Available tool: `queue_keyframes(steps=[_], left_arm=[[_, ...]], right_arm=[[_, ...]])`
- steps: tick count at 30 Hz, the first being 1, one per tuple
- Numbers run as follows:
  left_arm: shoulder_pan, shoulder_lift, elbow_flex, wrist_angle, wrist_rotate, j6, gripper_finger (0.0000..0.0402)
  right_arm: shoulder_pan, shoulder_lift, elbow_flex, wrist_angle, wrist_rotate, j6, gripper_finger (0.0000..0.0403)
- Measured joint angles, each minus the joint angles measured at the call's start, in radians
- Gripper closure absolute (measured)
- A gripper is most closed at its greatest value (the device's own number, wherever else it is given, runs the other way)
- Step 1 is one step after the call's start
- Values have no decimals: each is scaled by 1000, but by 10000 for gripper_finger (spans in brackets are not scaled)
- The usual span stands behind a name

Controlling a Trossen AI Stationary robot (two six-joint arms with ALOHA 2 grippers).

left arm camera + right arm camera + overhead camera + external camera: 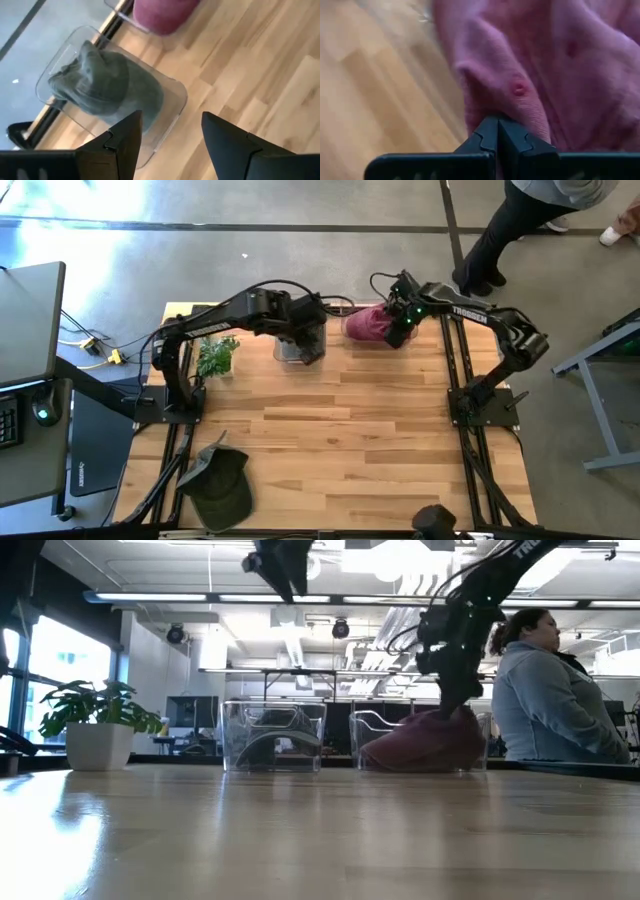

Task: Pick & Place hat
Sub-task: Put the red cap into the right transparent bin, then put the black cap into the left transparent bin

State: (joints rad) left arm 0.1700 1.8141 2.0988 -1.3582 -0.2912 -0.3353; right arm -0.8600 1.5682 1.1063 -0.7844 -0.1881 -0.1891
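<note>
The right pincer (400,330) is pressed together, pinching a fold of the pink hat (368,325), which sits in a clear bin (420,740) at upper centre of the high view. Left of it, the left pincer (170,145) hangs spread above a second bin (298,345) holding a grey hat (102,85). A green cap (218,480) lies at lower left on the surface (340,440).

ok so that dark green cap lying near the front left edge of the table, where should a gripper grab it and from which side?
Probably from straight above, pinching the soft crown of the dark green cap. It lies flat and crumpled on the table with nothing close around it, so a fold of fabric should be easier to catch than the flat brim. The open left gripper is nearer than the right gripper.
</note>
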Motion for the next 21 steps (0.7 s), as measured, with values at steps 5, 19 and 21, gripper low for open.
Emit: queue_keyframes(steps=[5,19,21], left_arm=[[-32,-63,1,-69,29,-9,204],[-220,-187,-11,-210,129,-120,204],[-264,-214,-46,-212,137,-157,204]], right_arm=[[-24,-1,-85,91,89,11,403],[-14,-102,45,49,23,63,400],[-3,-145,66,50,21,97,396]])
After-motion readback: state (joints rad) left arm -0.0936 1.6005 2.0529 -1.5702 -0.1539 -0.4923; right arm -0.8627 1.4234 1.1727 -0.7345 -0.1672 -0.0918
